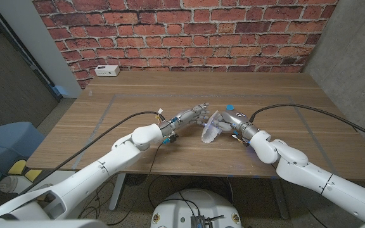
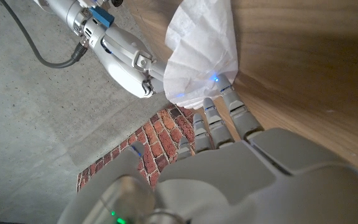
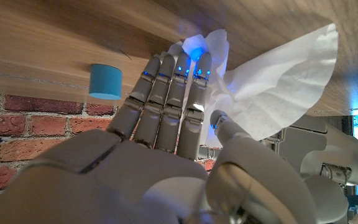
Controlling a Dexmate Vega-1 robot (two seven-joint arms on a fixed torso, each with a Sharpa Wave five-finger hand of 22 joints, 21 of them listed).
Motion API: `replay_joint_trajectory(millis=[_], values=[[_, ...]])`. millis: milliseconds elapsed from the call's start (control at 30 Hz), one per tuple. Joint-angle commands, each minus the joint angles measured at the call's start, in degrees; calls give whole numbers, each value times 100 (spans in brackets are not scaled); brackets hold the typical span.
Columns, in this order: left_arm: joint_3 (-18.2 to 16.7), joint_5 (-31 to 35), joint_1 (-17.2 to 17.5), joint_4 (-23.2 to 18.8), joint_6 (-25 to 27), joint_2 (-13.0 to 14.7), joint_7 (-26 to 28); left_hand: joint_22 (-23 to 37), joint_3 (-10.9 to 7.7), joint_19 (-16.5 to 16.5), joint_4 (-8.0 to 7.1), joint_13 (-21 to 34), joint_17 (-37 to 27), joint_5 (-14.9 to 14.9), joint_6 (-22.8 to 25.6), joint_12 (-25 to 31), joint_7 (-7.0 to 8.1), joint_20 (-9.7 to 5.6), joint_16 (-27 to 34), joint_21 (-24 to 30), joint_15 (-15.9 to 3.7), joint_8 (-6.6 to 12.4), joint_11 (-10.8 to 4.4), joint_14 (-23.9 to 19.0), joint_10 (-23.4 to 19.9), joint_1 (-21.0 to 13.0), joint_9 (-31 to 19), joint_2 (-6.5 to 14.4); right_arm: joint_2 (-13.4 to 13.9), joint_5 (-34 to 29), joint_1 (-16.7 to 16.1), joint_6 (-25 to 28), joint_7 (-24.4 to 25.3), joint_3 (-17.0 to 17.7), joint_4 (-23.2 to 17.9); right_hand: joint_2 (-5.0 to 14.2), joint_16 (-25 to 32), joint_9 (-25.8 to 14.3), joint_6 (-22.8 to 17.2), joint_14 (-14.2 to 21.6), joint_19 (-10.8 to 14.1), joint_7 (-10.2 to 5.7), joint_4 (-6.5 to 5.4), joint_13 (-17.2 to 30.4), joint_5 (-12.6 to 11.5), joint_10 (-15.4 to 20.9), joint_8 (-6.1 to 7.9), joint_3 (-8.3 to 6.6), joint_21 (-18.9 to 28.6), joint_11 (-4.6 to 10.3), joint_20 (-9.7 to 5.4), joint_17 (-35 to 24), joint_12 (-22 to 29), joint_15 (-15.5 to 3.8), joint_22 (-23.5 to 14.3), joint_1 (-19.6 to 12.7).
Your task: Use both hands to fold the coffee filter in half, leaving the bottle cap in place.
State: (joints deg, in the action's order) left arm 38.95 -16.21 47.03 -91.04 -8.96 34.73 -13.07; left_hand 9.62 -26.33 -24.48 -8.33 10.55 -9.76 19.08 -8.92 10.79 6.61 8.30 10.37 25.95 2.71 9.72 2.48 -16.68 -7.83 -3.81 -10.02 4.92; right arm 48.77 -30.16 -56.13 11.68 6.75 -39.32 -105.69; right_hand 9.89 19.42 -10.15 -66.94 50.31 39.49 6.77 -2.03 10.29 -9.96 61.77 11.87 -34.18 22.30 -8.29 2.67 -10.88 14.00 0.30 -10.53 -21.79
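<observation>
The white coffee filter [image 1: 210, 130] stands bunched and lifted off the wooden table [image 1: 138, 95] near its middle, between my two hands. My right hand [image 1: 232, 120] pinches it between thumb and fingers; in the right wrist view the filter [image 3: 278, 87] fans out past that hand [image 3: 166, 124]. My left hand [image 1: 192, 118] reaches in from the other side with straight fingers [image 2: 229, 106] touching the filter's edge [image 2: 201, 50]. The blue bottle cap [image 1: 229, 107] sits on the table just behind my right hand, apart from the filter [image 3: 105, 81].
A white box [image 1: 108, 71] sits at the table's far left edge against the brick wall. Faint tape lines [image 1: 106, 114] mark a rectangle on the tabletop. A blue seat [image 1: 5, 142] stands beside the table's left side.
</observation>
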Motion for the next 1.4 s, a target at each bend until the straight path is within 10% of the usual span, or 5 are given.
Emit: replay_joint_trajectory(millis=[33,433,1067,1267,1400], values=[[131,102,-124,-97,272,90,-30,6,39,-91,-10,11,-12,65,-366,-31,34,-37,-10,-64,38,-41,46,39,147,-5,-14,-107,32,104,-49,-46,185,93,1,0,-51,-20,101,-94,-65,-4,-29,16,-16,-76,-56,-15,-38,3,6,-44,-69,20,-23,47],[400,1040,-295,-597,812,277,236,13,164,88,-18,12,-19,180,-1252,-57,160,-248,-62,-411,-2,2,-56,349,721,30,-20,-230,74,356,-159,-105,453,349,-54,42,-254,-37,658,-616,-338,-71,110,43,-33,-545,-168,6,-171,-15,121,-205,-308,9,-20,-21],[427,1026,-369,-529,927,198,189,28,233,197,-33,12,-22,239,-1397,-34,219,-159,-42,-575,40,17,-100,445,880,57,-19,-243,-69,510,-950,-314,2966,1541,-168,93,-246,-43,1554,-921,-519,-409,432,74,-19,-922,-218,-64,-274,170,168,-452,-337,-102,-26,-354],[437,1057,-376,-522,1005,167,256,36,273,209,-41,13,-24,275,-1760,-47,310,-162,-36,-653,66,-31,-133,505,1072,70,-24,-233,58,1008,-854,-1400,2600,1531,47,138,-298,-52,2378,-1298,-668,-642,863,93,-40,-1567,-196,-374,-343,328,113,-574,-371,-285,-32,-949],[449,1068,-388,-527,1081,152,279,40,302,219,-43,14,-26,296,-1996,-46,325,-159,-36,-703,94,-35,-135,546,1175,77,-29,-232,120,1033,-708,-1647,2144,1384,95,113,-297,-62,1879,-1414,-757,-624,1056,98,-43,-1611,15,-464,-379,369,86,-612,-295,-281,-32,-1238]])
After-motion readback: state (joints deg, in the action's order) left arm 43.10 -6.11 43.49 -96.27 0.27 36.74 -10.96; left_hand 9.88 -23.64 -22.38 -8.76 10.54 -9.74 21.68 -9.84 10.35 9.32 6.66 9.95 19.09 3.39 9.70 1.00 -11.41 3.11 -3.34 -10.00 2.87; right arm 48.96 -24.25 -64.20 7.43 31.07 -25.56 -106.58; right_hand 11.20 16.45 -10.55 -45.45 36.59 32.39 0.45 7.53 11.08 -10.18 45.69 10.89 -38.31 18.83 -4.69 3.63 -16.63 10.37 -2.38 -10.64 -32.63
